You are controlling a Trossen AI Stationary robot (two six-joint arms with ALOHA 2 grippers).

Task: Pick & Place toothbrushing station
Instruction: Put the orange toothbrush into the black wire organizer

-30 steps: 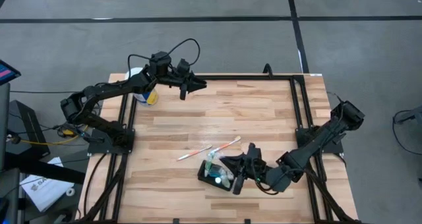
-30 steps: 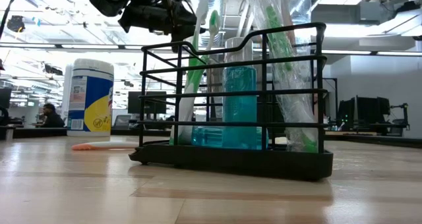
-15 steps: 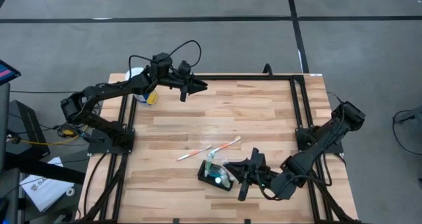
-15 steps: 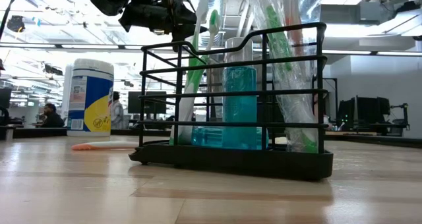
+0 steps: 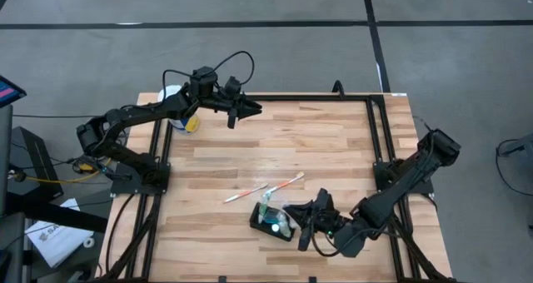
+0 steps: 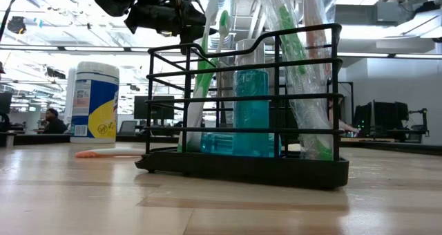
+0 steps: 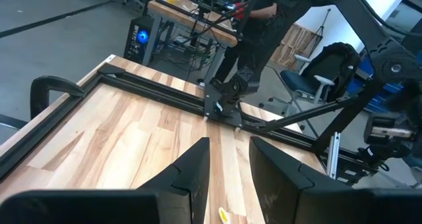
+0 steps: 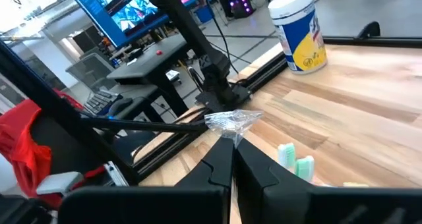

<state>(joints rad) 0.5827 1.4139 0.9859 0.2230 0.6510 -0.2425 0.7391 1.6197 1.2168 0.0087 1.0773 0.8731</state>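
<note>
Nearest the table's front edge, at about six o'clock on the wooden table (image 5: 333,141), stands the toothbrushing station (image 5: 273,222), a black wire rack seen close in the low view (image 6: 242,104). It stands upright and flat on the wood, holding a teal bottle (image 6: 250,110), green-headed brushes and clear-wrapped items. The rack keeps them upright and together, which is probably why it can be moved as one unit.

The right gripper (image 5: 305,230) lies just beside the station, at its three o'clock side, high over the table. Its fingers are pressed together, and in the right wrist view a crumple of clear plastic wrap (image 8: 232,120) sits pinched at their tips (image 8: 227,151). That looks like a grip on the wrapping of one of the station's items rather than on the black frame itself, though whether the wrap is attached to something inside the rack cannot be told.

Slightly farther in, toward the table's middle, two loose toothbrushes (image 5: 265,188) lie flat on the wood, just beyond the station at about its twelve o'clock, apart from both grippers.

Farthest off, at about eleven o'clock near the table's back edge, the left gripper (image 5: 250,108) hangs above the wood, fingers (image 7: 191,174) partly apart with nothing between them, apparently waiting. Next to that arm, at the back left corner, stands a white-lidded canister (image 5: 178,116).
</note>
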